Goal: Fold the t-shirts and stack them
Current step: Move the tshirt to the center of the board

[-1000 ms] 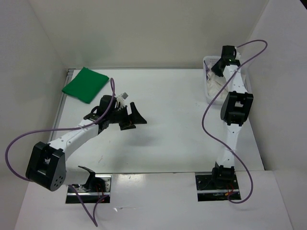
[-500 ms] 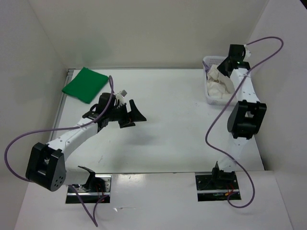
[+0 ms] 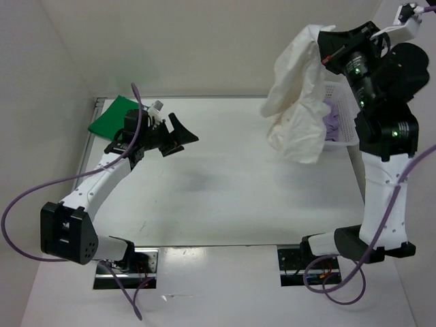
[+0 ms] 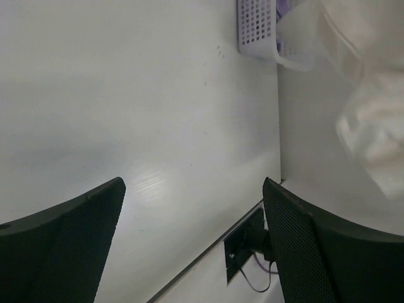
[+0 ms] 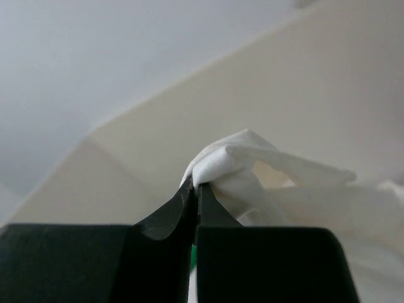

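The right fingers are pressed together on a small fold of the white t-shirt, pinching it at one point and holding it high. The whole garment hangs straight down from that pinch, so its long axis runs from the fingers toward the counter. It hangs bunched rather than spread, with its loose lower end farthest from the pinch, and I cannot tell whether that end is clear of the surface. The basket sits below these fingers and just beside the hanging cloth, with the lavender t-shirt inside it. The left fingers are spread wide and hold nothing. From them the white t-shirt hangs well apart, in the air on the right arm's side. The left wrist view shows its pale folds beyond and to one side of the fingertips. The green t-shirt lies flat just behind the left fingers, on the side away from the white one. The right arm is much the nearer to the white t-shirt, since it carries it. Laying the shirt out probably depends on bringing the hanging end down onto the bare stretch between the two sets of fingers. There the spread left fingers could meet a free edge.
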Robot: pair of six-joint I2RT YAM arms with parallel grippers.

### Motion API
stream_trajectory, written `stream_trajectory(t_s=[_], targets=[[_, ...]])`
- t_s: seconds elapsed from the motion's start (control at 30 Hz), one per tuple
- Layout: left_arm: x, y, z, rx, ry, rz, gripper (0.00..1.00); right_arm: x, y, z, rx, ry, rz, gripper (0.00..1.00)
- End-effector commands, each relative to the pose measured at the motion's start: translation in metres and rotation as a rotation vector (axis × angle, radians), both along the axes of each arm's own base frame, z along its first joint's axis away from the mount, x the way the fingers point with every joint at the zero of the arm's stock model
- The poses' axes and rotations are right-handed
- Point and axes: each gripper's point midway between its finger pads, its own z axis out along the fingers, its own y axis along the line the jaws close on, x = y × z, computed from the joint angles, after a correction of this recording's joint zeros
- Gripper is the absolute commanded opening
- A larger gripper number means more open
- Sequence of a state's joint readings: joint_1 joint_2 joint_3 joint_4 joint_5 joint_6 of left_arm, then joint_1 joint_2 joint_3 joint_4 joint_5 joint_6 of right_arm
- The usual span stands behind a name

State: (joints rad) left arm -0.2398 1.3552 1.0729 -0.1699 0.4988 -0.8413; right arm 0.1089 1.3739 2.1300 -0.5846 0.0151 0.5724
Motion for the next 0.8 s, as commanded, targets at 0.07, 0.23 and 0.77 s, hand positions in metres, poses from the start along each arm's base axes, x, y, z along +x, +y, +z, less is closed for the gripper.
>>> stream_trajectory(t_s=[0.07, 0.23, 0.77], targets=[[0.025, 0.041, 0.010, -0.025, -0.001, 0.160, 0.95, -0.087, 0.083, 0.073, 0.062, -0.229, 0.527, 0.00], [0.035, 0.096, 0.012, -0.021, -0.014, 0.293, 0.95, -0.049, 0.128, 0.021, 0.083, -0.072, 0.810, 0.00], [-0.006, 0.076, -0.038, 0.333, -0.048, 0.123, 0.90, 0.109, 0.121, -0.397, -0.037, 0.804, 0.450, 0.34]])
